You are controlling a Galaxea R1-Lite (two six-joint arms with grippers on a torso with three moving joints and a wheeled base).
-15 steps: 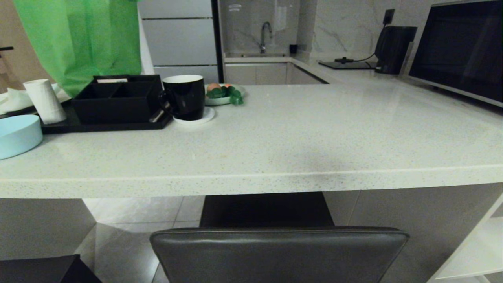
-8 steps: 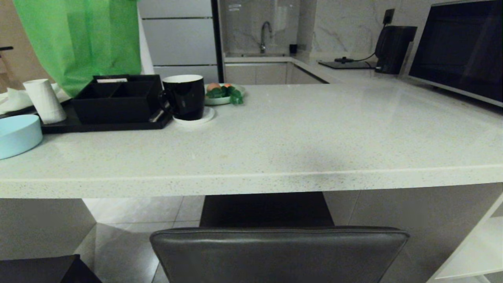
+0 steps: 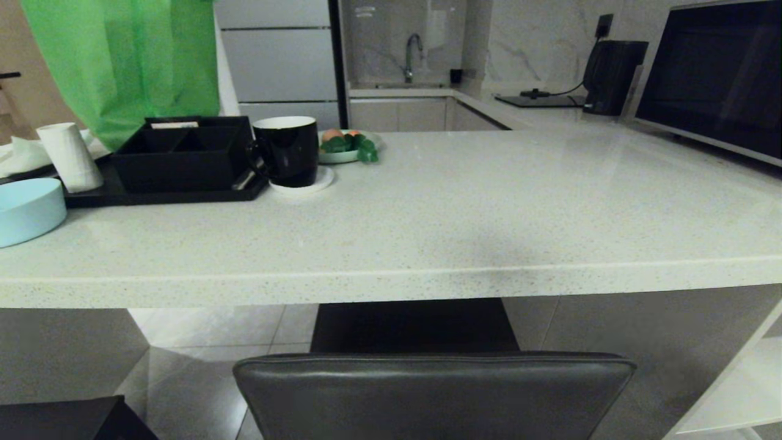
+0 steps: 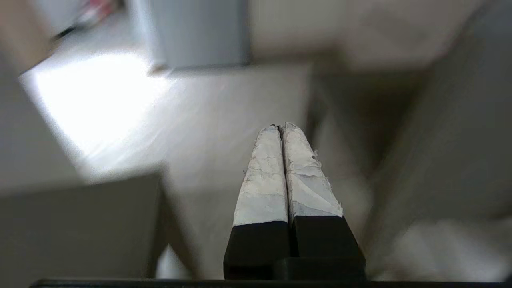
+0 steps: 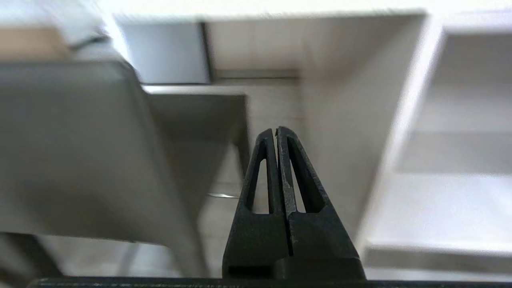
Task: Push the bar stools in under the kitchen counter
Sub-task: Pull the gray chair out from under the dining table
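A dark grey leather bar stool (image 3: pixel 434 394) stands right in front of me, its backrest low in the head view and its seat reaching just under the edge of the off-white speckled kitchen counter (image 3: pixel 427 232). A corner of a second bar stool (image 3: pixel 67 418) shows at the lower left. Neither arm appears in the head view. My left gripper (image 4: pixel 281 127) is shut and empty, low over the floor next to a stool's side (image 4: pixel 80 228). Also shut and empty, my right gripper (image 5: pixel 276 131) hangs beside the stool (image 5: pixel 76 152), which is blurred, with white shelving (image 5: pixel 452 160) on its other side.
On the counter's left stand a black tray with a box (image 3: pixel 177 156), a black mug (image 3: pixel 287 150), a pale blue bowl (image 3: pixel 27 211), a white cup (image 3: pixel 68 156) and a green bag (image 3: pixel 122 61). A microwave (image 3: pixel 715 79) sits at the right. White shelves (image 3: pixel 733 391) stand to the right of the stool.
The head view has not changed; stool and counter stay where they were.
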